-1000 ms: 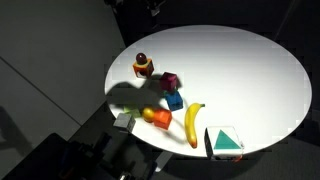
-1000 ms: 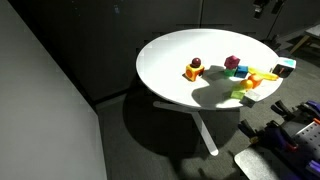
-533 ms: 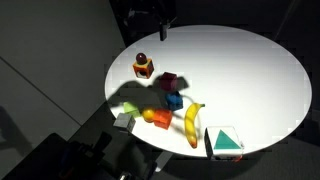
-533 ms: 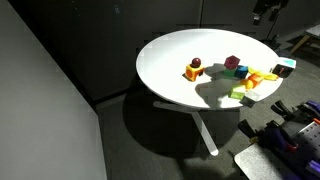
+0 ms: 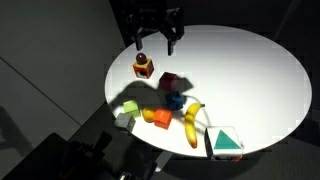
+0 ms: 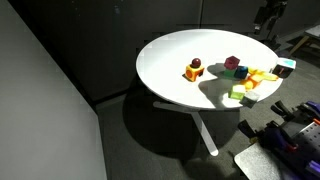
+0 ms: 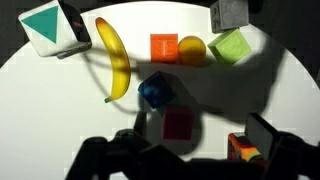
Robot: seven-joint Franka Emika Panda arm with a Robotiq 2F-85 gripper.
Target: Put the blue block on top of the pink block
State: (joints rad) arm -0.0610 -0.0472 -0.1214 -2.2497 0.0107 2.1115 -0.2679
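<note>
The blue block (image 5: 174,100) sits on the white round table (image 5: 250,70), touching the near side of the pink block (image 5: 170,82). Both also show in an exterior view, the blue block (image 6: 240,72) and the pink block (image 6: 232,63). My gripper (image 5: 155,44) is open and empty. It hangs above the table's far edge, behind the red-and-yellow toy (image 5: 144,66), well apart from both blocks. In the wrist view the blue block (image 7: 155,91) lies just above the pink block (image 7: 178,124), and the dark fingers of the gripper (image 7: 195,150) frame the bottom.
A banana (image 5: 191,122), an orange block (image 5: 160,118), an orange ball (image 7: 191,49), a green block (image 7: 231,46), a grey block (image 7: 228,14) and a teal-and-white triangle piece (image 5: 225,141) crowd the table's near edge. The red-and-yellow toy (image 7: 240,150) stands by my right finger.
My gripper has come down from the top of the frame to just above the table's far edge, fingers spread. The objects have not moved.
</note>
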